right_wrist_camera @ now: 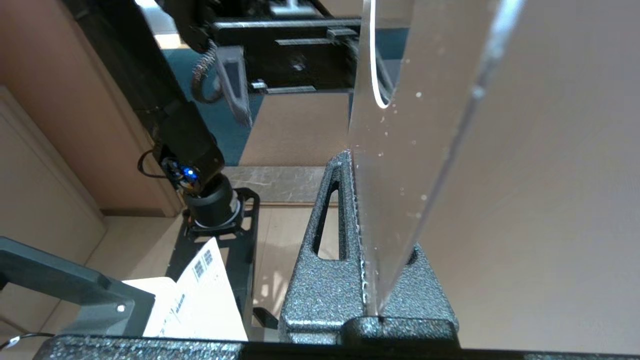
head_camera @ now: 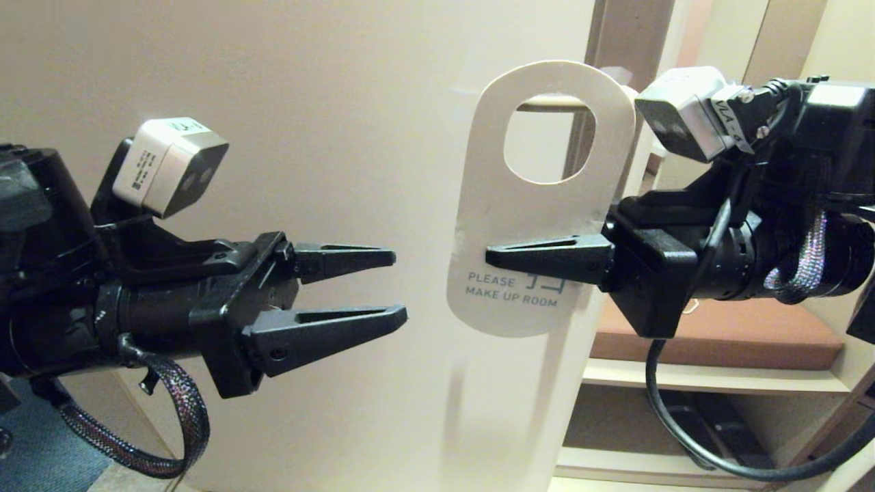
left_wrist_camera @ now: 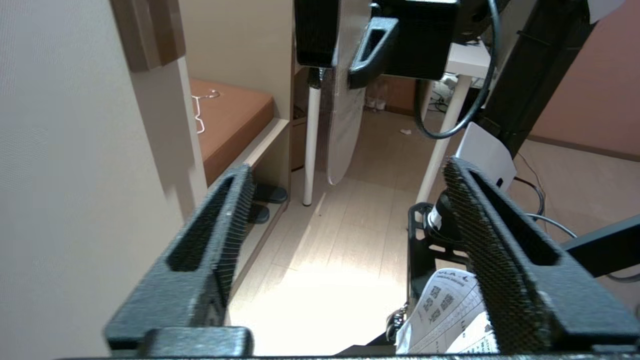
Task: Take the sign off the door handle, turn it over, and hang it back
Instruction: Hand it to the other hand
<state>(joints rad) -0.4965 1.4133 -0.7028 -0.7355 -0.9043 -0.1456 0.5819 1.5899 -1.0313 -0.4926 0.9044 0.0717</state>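
The right gripper is clamped on the sign at its right edge, one finger lying across the white "PLEASE MAKE UP ROOM" face. The sign stands upright in front of the pale door, and the door handle shows through the top of its hole. The left gripper hangs left of the sign, apart from it, fingers spread and holding nothing. Beyond the door's edge are a brown cushioned shelf and cream shelving.
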